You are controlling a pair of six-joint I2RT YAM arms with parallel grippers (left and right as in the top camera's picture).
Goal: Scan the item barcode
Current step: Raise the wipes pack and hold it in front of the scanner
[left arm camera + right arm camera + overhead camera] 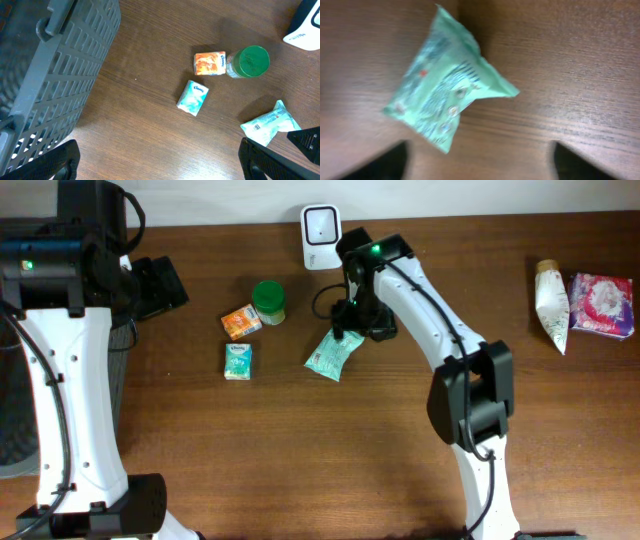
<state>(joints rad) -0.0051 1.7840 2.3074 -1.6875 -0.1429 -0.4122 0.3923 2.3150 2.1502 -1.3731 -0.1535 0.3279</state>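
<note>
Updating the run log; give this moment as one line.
right gripper: open, above green packet | packet: on table, near scanner | left gripper: open, empty

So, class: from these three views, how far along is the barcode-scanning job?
Done: nothing visible; no item is held to the scanner. In hand: the right gripper hangs open over the green packet, which lies loose on the table. Left: grasping it and showing it to the scanner. The orange box, jar and tissue pack lie apart; the left gripper is open, empty.
</note>
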